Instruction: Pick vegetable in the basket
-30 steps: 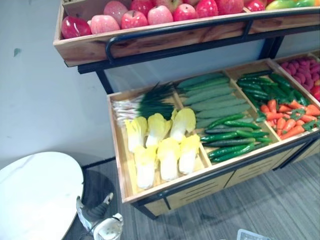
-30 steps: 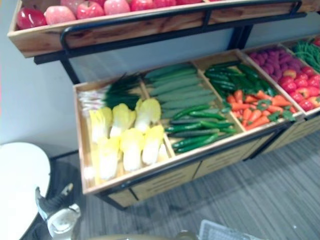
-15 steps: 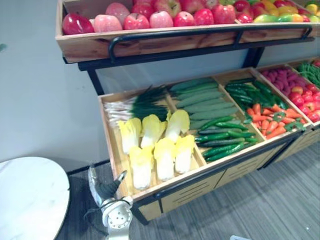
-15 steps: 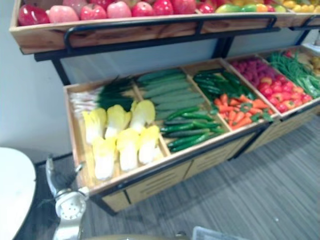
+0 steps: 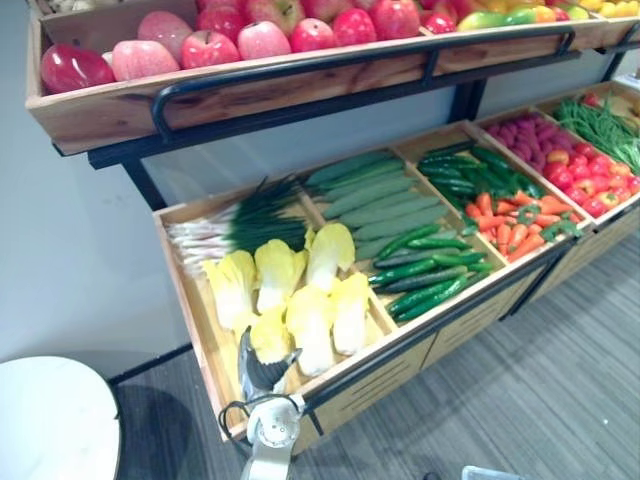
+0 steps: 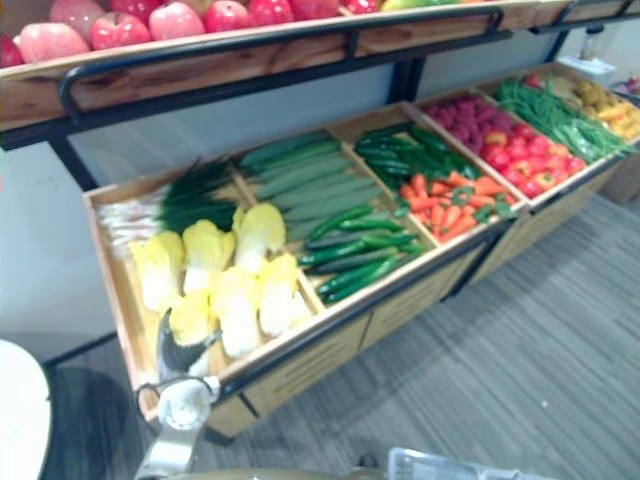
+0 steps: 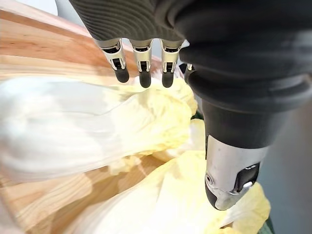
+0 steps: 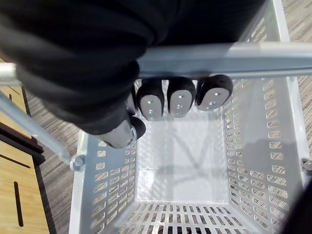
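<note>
At the front-left compartment of the slanted wooden display shelf [image 5: 195, 300], the robot's left hand [image 5: 262, 368] hangs over a cluster of pale yellow-and-white Chinese cabbage heads [image 5: 312, 318], its fingers straight and the thumb held apart, grasping nothing. The cabbages lie in the compartment, none yet lifted. They are the vegetable nearest the hand and its likely pick.

Judging by the smooth, glossy leaves, a head should be light but a little slippery. The ruffled yellow top is likely to give, so the thick white stem end looks the surer place to close on, fingers over one side and thumb under the other.

The head views give the layout: the bunched green-and-white spring onions [image 5: 240, 225] lie behind the cabbages, and the long dark green cucumbers [image 5: 385, 195] fill the next compartment. The left wrist view shows fingertips just above a yellow leaf – whether they touch it cannot be told. The right wrist view shows the right hand [image 8: 168, 97] clenched round the grey metal handle [image 8: 229, 59] of the white perforated plastic basket [image 8: 100, 187], which has nothing inside.
</note>
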Controlling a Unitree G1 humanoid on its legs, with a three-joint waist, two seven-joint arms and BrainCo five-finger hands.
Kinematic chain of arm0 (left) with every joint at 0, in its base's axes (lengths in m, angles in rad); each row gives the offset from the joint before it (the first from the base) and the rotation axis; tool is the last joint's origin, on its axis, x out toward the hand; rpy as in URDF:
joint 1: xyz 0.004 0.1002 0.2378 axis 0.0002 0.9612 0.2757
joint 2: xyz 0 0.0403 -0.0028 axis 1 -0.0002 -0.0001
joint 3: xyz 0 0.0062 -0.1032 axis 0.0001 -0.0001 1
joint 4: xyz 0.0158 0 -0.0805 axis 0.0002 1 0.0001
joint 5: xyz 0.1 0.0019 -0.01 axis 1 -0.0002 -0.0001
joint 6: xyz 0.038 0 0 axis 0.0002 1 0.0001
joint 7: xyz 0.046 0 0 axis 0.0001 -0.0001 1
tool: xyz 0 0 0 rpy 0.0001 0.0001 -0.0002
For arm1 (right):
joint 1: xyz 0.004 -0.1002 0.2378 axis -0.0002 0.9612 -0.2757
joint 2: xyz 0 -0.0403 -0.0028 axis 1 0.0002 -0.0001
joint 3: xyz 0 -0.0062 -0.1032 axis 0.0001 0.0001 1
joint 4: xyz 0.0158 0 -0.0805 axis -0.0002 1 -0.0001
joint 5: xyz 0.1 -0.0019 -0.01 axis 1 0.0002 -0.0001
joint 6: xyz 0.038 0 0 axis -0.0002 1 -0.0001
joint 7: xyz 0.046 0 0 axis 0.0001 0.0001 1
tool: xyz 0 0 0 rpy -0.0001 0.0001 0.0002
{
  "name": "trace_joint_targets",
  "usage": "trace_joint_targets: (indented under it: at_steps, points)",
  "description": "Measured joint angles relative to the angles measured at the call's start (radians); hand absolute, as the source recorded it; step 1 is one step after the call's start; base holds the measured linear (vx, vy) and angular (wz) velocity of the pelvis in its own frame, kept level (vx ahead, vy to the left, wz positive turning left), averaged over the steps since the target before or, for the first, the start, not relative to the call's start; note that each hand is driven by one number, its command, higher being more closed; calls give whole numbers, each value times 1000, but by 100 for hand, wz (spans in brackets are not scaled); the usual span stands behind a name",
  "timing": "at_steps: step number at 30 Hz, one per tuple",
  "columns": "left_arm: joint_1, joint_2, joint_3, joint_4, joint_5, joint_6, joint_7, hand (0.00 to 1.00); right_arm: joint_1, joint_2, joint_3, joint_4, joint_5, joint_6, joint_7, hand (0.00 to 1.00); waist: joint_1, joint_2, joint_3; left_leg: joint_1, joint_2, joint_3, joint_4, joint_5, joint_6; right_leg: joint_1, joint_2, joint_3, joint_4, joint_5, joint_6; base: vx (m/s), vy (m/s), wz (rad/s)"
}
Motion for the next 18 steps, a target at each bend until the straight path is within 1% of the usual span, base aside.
trace_joint_targets:
  at_steps: [2, 5, 7, 8, 11, 18]
  points:
    - [-1, 0, 10, 15, -2, 6, 4, 0, -1, -2, -1, 0, -18, 0, -4, 100, -1, 2, -1, 2, -2, 16, 4, -8, -5, -3, 0, 15, -13, 6, -2, -46, -5, -23]
    - [-3, 0, 30, 21, -8, 12, 35, 0, -4, -2, 0, 0, -22, 0, -13, 100, -1, 2, -1, 0, -2, 34, 11, -17, -6, -15, 2, 35, -17, 11, -4, -22, -10, -21]
    - [-6, -1, 43, 21, -12, 14, 41, 0, -7, -2, -1, 0, -22, 0, -16, 100, -2, 5, -1, 0, -2, 41, 17, -21, -7, -18, 2, 41, -20, 13, -3, -1, -8, -12]
    - [-15, -1, 54, 21, -12, 21, 56, 0, -5, -2, -3, 0, -22, 1, -18, 100, -3, 6, 0, 0, -2, 43, 17, -23, -7, -18, 2, 42, -21, 14, -3, 4, -12, -4]
    - [-36, -1, 85, 21, -11, 26, 80, 0, -5, -3, -4, 2, -24, 1, -22, 100, -3, 10, -2, 0, -3, 41, 17, -24, -7, -18, 2, 41, -20, 15, -2, 0, 0, 0]
    - [-35, -1, 133, 38, -11, 46, 106, 0, -7, -3, 6, 2, -24, 1, -28, 100, -2, 14, -4, 0, -4, 26, 17, -25, -6, -13, 0, 33, -20, 15, -1, -6, -11, 1]
